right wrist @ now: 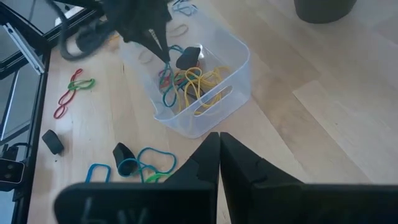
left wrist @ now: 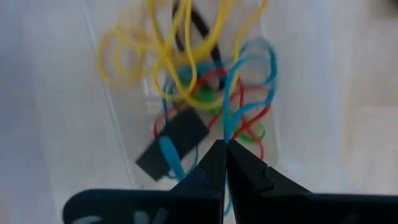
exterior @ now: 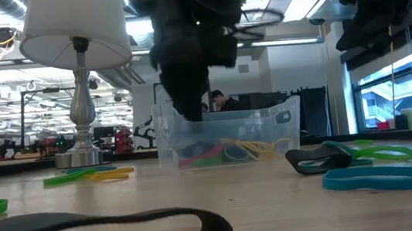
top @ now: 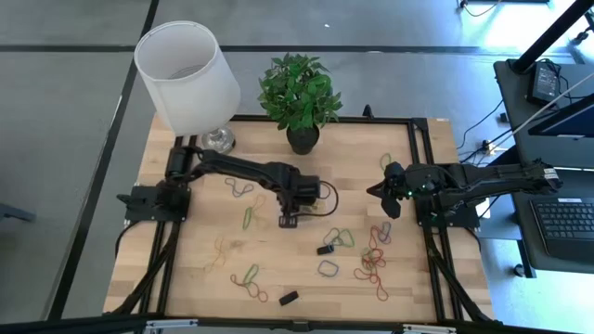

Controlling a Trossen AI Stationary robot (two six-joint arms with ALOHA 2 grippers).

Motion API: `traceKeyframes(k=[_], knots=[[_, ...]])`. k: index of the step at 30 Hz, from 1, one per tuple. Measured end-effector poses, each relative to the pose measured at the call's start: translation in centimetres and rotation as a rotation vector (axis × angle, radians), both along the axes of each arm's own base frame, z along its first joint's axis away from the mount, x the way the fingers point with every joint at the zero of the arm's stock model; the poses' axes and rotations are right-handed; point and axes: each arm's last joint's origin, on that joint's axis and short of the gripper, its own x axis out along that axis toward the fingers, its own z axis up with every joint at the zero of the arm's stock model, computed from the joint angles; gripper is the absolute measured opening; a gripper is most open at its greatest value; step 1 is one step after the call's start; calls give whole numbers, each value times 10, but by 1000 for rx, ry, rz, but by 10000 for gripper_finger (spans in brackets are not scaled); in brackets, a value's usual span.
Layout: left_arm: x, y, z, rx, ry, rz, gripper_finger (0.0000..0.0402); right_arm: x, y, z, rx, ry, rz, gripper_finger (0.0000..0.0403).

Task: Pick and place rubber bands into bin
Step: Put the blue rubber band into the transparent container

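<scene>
The clear bin (right wrist: 233, 59) stands mid-table and holds a tangle of yellow, red, green, blue and black rubber bands (left wrist: 186, 68). My left gripper (left wrist: 224, 148) is above the bin's inside, pointing down, shut on a blue rubber band (left wrist: 249, 59). In the low view the left gripper (exterior: 188, 94) reaches down behind the bin's front wall (exterior: 227, 132). My right gripper (right wrist: 219, 140) is shut and empty, held above the table on the bin's right side (top: 376, 190). More rubber bands (top: 371, 264) lie loose on the wood. My left gripper pinches the blue rubber band between its two fingertips, at one end of the loop (left wrist: 227, 134). The fingers come from above, pointing down into the bin. The band hangs below them, and its lower loop (right wrist: 166, 87) lies among the bands in the bin.
A white lamp (top: 186, 65) and a potted plant (top: 299, 93) stand at the far edge. Loose bands lie left of the bin (top: 249, 218), near the front (top: 246, 276) and right of centre (top: 339, 237). Two thick black bands (top: 325, 249) (top: 289, 298) lie nearby.
</scene>
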Motion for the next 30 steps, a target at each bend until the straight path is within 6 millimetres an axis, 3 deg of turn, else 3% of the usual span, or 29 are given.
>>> traceKeyframes(k=[9,30], knots=[[-9,-10,-12,32,146,-117,2,0,0,0,-1,0,0,17],[-9,3,-12,92,147,-124,3,0,0,0,2,-2,-1,16]])
